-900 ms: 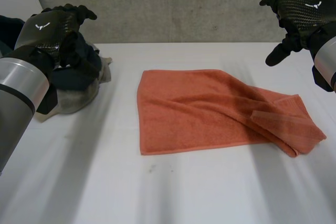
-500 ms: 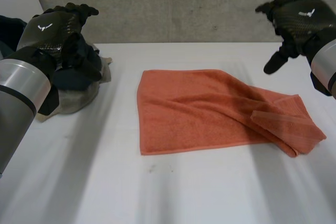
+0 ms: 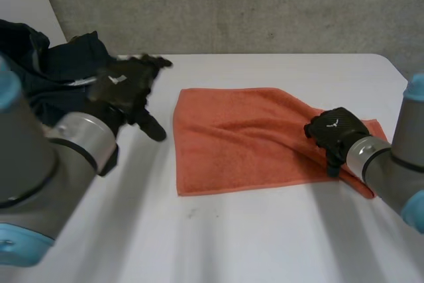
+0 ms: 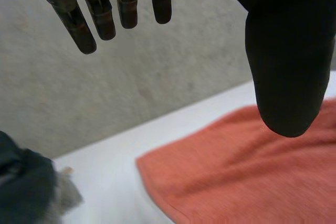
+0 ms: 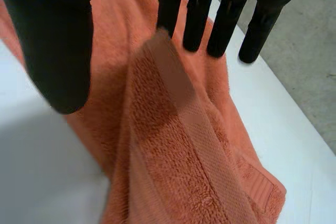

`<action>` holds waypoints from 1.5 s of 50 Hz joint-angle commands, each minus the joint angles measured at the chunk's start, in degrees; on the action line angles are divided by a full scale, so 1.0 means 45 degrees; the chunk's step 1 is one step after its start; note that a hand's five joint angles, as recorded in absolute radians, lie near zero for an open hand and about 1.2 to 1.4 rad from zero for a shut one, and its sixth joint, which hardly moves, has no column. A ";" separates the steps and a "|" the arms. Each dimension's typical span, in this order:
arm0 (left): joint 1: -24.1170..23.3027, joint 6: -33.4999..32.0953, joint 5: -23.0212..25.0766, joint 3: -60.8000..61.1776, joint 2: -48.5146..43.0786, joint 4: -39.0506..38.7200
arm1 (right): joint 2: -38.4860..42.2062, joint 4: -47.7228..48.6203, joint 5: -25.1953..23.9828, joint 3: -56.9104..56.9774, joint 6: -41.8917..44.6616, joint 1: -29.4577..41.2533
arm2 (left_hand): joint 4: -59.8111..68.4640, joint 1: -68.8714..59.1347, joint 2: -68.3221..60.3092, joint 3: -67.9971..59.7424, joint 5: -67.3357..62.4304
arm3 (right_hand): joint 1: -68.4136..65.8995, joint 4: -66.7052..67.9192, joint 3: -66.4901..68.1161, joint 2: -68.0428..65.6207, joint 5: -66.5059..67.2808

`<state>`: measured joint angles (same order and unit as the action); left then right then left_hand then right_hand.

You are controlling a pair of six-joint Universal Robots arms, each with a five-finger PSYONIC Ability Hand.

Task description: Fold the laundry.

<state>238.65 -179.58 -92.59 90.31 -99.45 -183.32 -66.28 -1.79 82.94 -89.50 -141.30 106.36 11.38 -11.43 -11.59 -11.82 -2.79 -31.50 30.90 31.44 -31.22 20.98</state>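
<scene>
Count: I see one towel (image 3: 245,137), one clothes pile (image 3: 50,64)
Towel: lies long-ways, left to right
Left hand (image 3: 126,87): fingers spread, holding nothing
Right hand (image 3: 334,129): fingers straight, on towel's folded end

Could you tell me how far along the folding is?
Done: nothing folded; the orange towel lies rumpled, one end flopped over. In hand: the open right hand is at that flopped end; the open left hand hovers near the opposite edge. Left: folding it, then the dark clothes pile.

my left hand (image 3: 124,89) hovers, fingers straight, thumb apart. my right hand (image 3: 334,129) low, fingers straight, thumb spread.
</scene>
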 commanded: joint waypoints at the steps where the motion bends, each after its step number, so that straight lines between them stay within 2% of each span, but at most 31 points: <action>1: -0.0670 -0.0522 0.0284 0.0127 -0.1921 -0.0784 | 0.0432 0.1472 0.0065 -0.0306 0.0755 -0.0626 | 0.0190 -0.0179 -0.0142 -0.0091 0.0124 | -0.7565 0.7698 0.7578 -0.7626 0.7679; 4: -0.0943 -0.1516 0.0303 0.0127 -0.2936 -0.1253 | 0.0452 0.1530 0.0065 -0.0306 0.0834 -0.0782 | 0.0525 -0.0514 -0.0478 -0.0427 -0.0212 | -1.0774 1.0907 1.0787 -1.0835 1.0888; 10: -0.1413 -0.3040 0.0362 -0.0127 -0.3932 -0.1644 | 0.0374 0.1841 -0.0013 -0.0637 0.0756 -0.1601 | 0.1830 -0.1819 -0.1783 -0.1732 -0.1517 | -1.0779 1.0912 1.0792 -1.0840 1.0893; 15: -0.1550 -0.3609 0.0381 -0.0497 -0.4870 -0.1723 | 0.0276 0.2019 -0.0013 -0.0775 0.0717 -0.2130 | 0.2245 -0.2233 -0.2197 -0.2146 -0.1931 | -1.0779 1.0912 1.0792 -1.0840 1.0893; 36: -0.1862 -0.4213 0.0323 -0.1885 -0.6669 -0.1488 | 0.0178 0.2038 -0.0286 -0.0892 0.0678 -0.2502 | 0.3142 -0.3131 -0.3095 -0.3044 -0.2829 | -1.0779 1.0912 1.0792 -1.0840 1.0893; 44: -0.1862 -0.4977 0.0264 -0.2256 -0.7138 -0.1508 | 0.0198 0.2038 -0.0423 -0.1087 0.0678 -0.2502 | 0.4300 -0.4289 -0.4253 -0.4202 -0.3987 | -1.0779 1.0912 1.0792 -1.0840 1.0893; 54: -0.1784 -0.4997 0.0206 -0.3114 -0.7665 -0.1547 | 0.0198 0.2038 -0.0443 -0.1204 0.0678 -0.2482 | 0.7738 -0.7726 -0.7690 -0.7639 -0.7424 | -1.0779 1.0912 1.0792 -1.0840 1.0893; 65: -0.1706 -0.5036 0.0186 -0.4111 -0.8154 -0.1528 | 0.0179 0.2038 -0.0443 -0.1224 0.0678 -0.2482 | 0.7890 -0.7879 -0.7843 -0.7792 -0.7577 | -1.0779 1.0912 1.0792 -1.0840 1.0893; 69: -0.1686 -0.5172 0.0186 -0.4443 -0.8330 -0.1508 | 0.0198 0.2038 -0.0443 -0.1224 0.0678 -0.2502 | 0.9121 -0.9109 -0.9073 -0.9022 -0.8807 | -1.0779 1.0912 1.0792 -1.0840 1.0893; 74: -0.1317 -0.5620 0.0205 -0.4794 -0.8311 -0.1566 | 0.0179 0.2058 -0.0424 -0.1166 0.0658 -0.2541 | 1.5232 -1.5221 -1.5184 -1.5133 -1.4918 | -1.0779 1.0912 1.0792 -1.0840 1.0893; 75: -0.1199 -0.5679 0.0225 -0.4834 -0.8291 -0.1566 | 0.0178 0.2058 -0.0423 -0.1146 0.0658 -0.2541 | 1.5250 -1.5238 -1.5202 -1.5151 -1.4936 | -1.0779 1.0912 1.0792 -1.0840 1.0893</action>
<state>231.38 -203.32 -91.76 70.00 -136.81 -190.25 -65.40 7.38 80.96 -94.96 -138.26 95.05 57.10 -57.94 -57.54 -57.36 -46.37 -63.61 68.37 67.74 -67.05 56.33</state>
